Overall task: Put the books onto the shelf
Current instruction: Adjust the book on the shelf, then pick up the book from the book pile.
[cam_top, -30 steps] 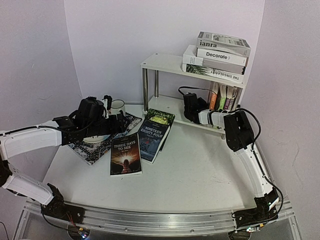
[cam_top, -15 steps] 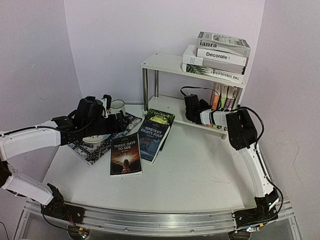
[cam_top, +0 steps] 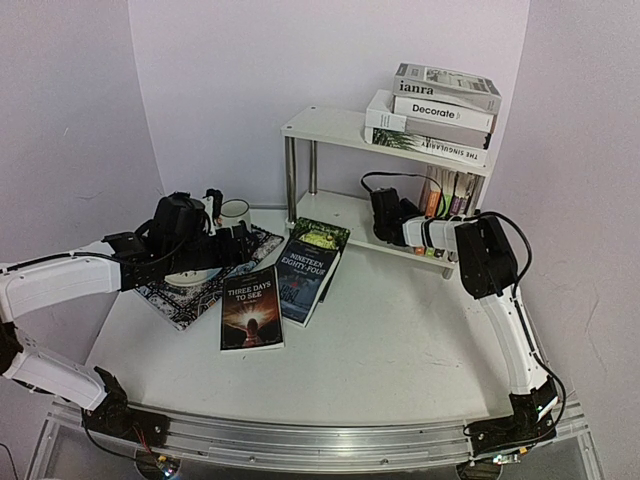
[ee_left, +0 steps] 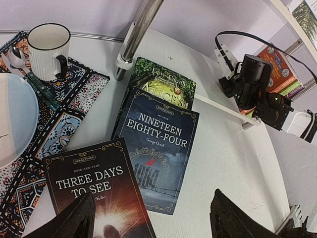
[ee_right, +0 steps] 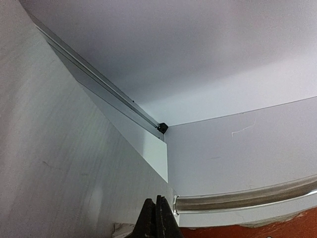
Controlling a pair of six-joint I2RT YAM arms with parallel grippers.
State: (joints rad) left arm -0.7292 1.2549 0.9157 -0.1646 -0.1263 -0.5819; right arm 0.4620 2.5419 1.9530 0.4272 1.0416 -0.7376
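Shut and empty, right pincer (ee_right: 155,204) has edged toward books (cam_top: 446,194).

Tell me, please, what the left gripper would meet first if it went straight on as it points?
Probably the Nineteen Eighty-Four book, lying flat ahead of the open left gripper; depth is unclear, so perhaps Three Days to See instead.

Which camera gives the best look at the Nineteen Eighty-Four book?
Left wrist: Nineteen Eighty-Four lies large and centred, its title legible, its top edge lying over the Alice book. The top external view shows it small on the table, title just readable. The right wrist view shows none of it.
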